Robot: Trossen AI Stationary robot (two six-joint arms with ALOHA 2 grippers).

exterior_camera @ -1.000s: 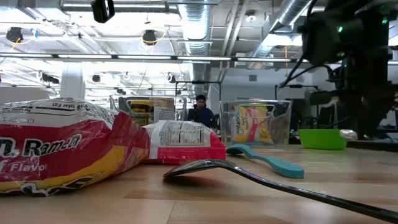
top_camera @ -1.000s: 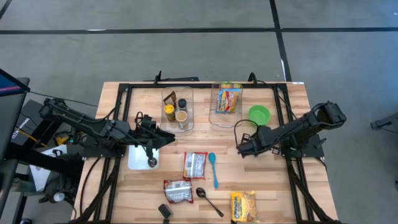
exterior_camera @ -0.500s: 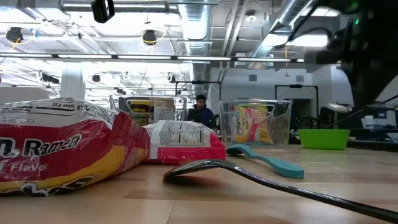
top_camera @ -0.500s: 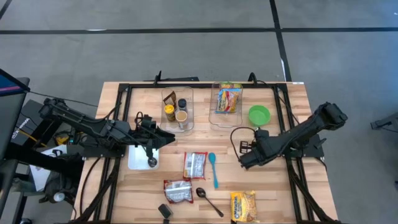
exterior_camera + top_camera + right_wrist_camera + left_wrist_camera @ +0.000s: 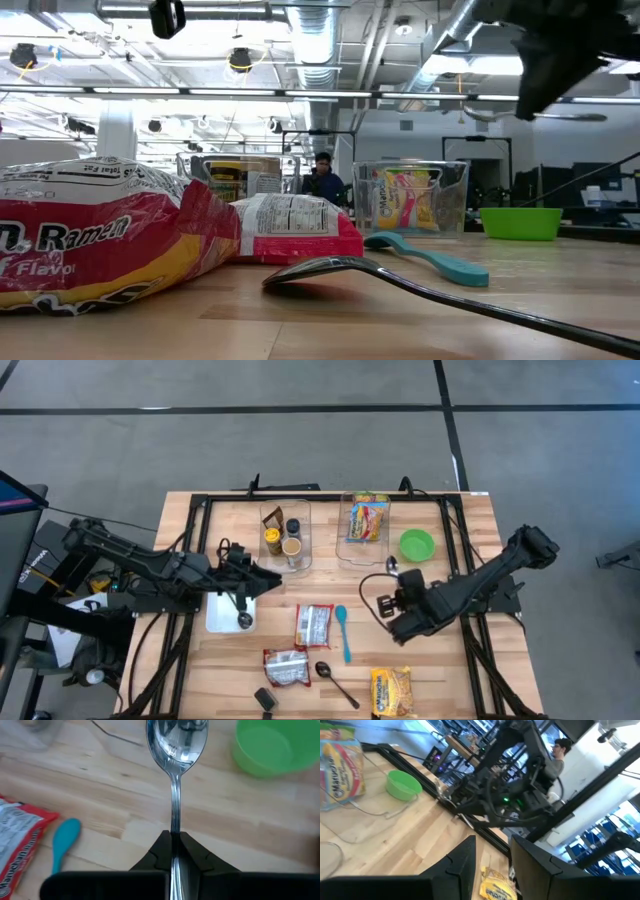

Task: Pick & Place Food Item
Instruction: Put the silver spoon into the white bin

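Table [image 5: 470,690]: light wood top w/ black frame rails, seen from above; both arms reach in from the sides.
L arm: comes in from table's left edge, ends over a white tray [image 5: 216,617].
R arm: reaches in from right edge, angled toward table centre.
Clear bin A [image 5: 301,532]: far side, centre-left; holds yellow jar + small bottles.
Clear bin B [image 5: 344,550]: far side, just right of bin A; holds a yellow/red noodle packet [image 5: 367,520].
Ramen pack, centre [image 5: 315,626]: red/white, flat on wood, just left of the teal spoon. Task's food items all lie on table or in bin; neither gripper carries one.
Ramen pack, near [image 5: 287,667]: red/white, nearer front edge, close to the loose metal spoon.
Yellow packet [image 5: 391,692]: front edge, right of centre, flat.
Green bowl [image 5: 417,544]: right of bin B, upright, near R arm.
L gripper [image 5: 243,596]: over the white tray; fingers [image 5: 464,865] partly apart w/ a gap, can't tell if anything is between them.
R gripper [image 5: 172,851]: right of the teal spoon; jaws clamped tight on handle of a metal spoon.
Held spoon [image 5: 176,750]: metal; bowl sticks out ahead of the fingers, pointing to far side, left of green bowl; above the wood.
Teal spoon [image 5: 343,630]: flat, betw centre ramen pack and R gripper.
Loose metal spoon [image 5: 335,681]: front area, betw near ramen pack and yellow packet.
Small dark object [image 5: 265,700]: front edge, can't tell what.
Person [image 5: 322,178]: far behind the table in low view.
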